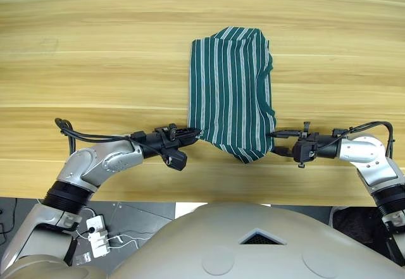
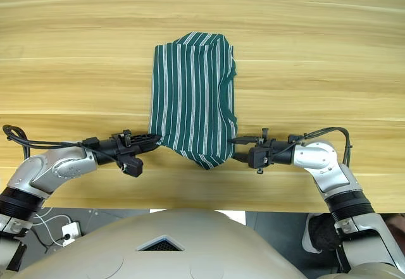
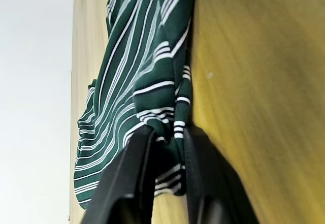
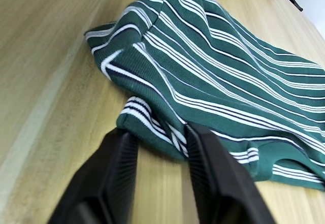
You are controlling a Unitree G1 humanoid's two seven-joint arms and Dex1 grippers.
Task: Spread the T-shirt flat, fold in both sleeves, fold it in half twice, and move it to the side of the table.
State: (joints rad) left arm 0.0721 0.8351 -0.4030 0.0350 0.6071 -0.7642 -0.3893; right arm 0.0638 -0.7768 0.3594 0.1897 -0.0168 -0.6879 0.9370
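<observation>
- Left gripper [image 3: 166, 132]: a corner of the T-shirt [image 3: 142, 76] is pinched between my jaws. The cloth behind the fingers [image 3: 127, 178] is hidden, and the finger bases are cut off.
- Right gripper [image 4: 158, 135]: the fingers [image 4: 114, 178] are blurred. The hem sits between the jaws; contact unclear.
- Beyond my right jaws, the T-shirt runs out of frame.

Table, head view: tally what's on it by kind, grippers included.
T-shirt: 1
Grippers: 2 (left gripper, right gripper)
Total: 3
</observation>
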